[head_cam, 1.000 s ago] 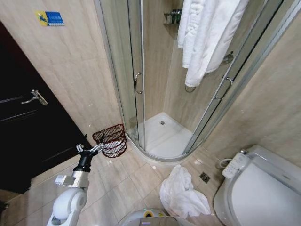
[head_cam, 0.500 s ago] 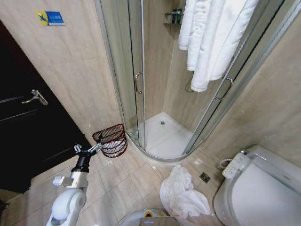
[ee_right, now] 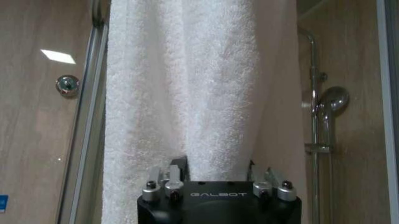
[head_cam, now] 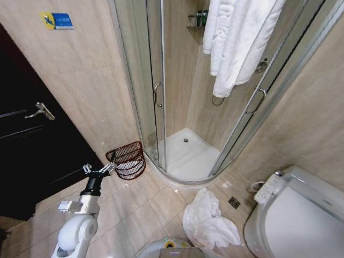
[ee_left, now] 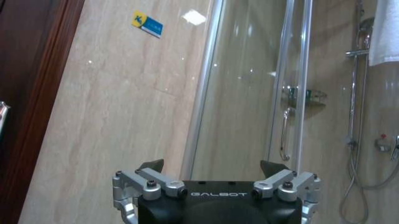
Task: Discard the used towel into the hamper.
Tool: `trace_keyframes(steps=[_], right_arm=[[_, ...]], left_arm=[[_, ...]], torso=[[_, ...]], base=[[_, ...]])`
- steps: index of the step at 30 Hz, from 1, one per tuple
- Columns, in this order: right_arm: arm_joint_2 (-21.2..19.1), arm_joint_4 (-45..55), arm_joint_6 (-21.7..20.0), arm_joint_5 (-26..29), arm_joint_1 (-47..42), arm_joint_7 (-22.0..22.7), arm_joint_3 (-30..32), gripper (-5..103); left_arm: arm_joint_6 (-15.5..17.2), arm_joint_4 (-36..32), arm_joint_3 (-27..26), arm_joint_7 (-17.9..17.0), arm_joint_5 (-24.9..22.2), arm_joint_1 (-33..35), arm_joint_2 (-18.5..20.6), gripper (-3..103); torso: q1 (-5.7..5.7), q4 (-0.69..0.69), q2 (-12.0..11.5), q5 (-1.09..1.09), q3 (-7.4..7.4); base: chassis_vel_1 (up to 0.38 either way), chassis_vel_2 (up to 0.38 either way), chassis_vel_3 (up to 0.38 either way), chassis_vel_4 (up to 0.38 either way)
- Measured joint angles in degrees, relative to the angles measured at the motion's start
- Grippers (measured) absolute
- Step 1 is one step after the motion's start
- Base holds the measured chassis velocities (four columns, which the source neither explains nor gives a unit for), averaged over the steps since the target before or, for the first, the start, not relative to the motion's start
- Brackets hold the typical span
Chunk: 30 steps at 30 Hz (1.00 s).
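— Starting from the left: where does the job stand?
— Left gripper (head_cam: 99,170), spread wide and empty, hovers beside the hamper (head_cam: 128,159) on the floor.
— And the towel (ee_right: 181,88)?
— Between the right gripper's closing fingers, hanging high by the shower; hamper drop remains.

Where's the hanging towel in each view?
Head: hanging towel at top, right of centre.
Left wrist: white sliver at the picture's edge, beside the shower pipe.
Right wrist: mid-picture, filling most of it.
Shared landmark: shower frame.
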Motion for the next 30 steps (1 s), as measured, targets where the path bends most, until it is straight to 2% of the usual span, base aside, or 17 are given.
trace_keyframes(steps=[2,6,8,12,13,15,17,19,30], right_arm=[[0.01,0.08,0.0,-0.08,0.02,-0.07,-0.01,51],[0.44,0.35,-0.25,-0.33,0.3,-1.14,-0.16,35],[0.62,0.38,-0.57,-0.32,0.4,-1.68,-0.16,35],[1.36,1.32,-1.26,-0.22,1.15,-2.87,-0.5,19],[1.36,1.32,-1.26,-0.22,1.15,-2.87,-0.5,19],[1.75,2.41,-1.44,-0.22,1.54,-2.88,-0.72,12],[1.86,2.76,-1.45,-0.26,1.65,-2.86,-0.79,12],[2.09,3.64,-1.52,-0.34,1.85,-2.72,-0.83,7],[2.29,3.92,-0.82,-2.76,2.65,-1.27,-0.26,7]], left_arm=[[0.01,-0.08,-0.08,0.0,-0.01,0.0,0.03,100],[0.05,-0.48,-0.28,0.0,-0.12,0.19,0.2,100],[0.06,-0.48,-0.3,0.0,-0.13,0.18,0.18,100],[0.07,-0.48,-0.34,0.0,-0.19,0.19,0.16,100],[0.07,-0.48,-0.34,0.0,-0.19,0.19,0.16,100],[0.07,-0.62,-0.41,0.0,-0.24,0.31,0.17,100],[0.07,-0.72,-0.47,0.0,-0.3,0.36,0.18,100],[0.07,-0.85,-0.7,0.01,-0.52,0.38,0.19,100],[0.16,-0.88,-0.94,0.04,-0.73,0.38,0.23,100]], torso=[[0.0,0.0,0.0,0.0,0.0],[0.0,0.0,0.0,0.01,0.0],[0.0,0.0,0.0,0.0,0.0],[0.0,0.0,0.0,0.01,0.0],[0.0,0.0,0.0,0.01,0.0],[0.0,0.0,0.0,0.0,0.0],[0.0,0.0,0.0,0.0,-0.01],[-0.01,0.0,0.0,0.0,-0.01],[0.0,0.01,0.0,0.02,0.01]], base=[[0.0,0.0,0.0,0.0],[0.0,0.0,0.0,0.0],[0.0,0.0,0.0,0.0],[0.0,0.0,0.0,0.0],[0.0,0.0,0.0,0.0],[0.0,0.0,0.0,0.0],[0.0,0.0,0.0,0.0],[0.0,0.0,0.0,0.0],[0.0,0.0,0.0,0.0]])
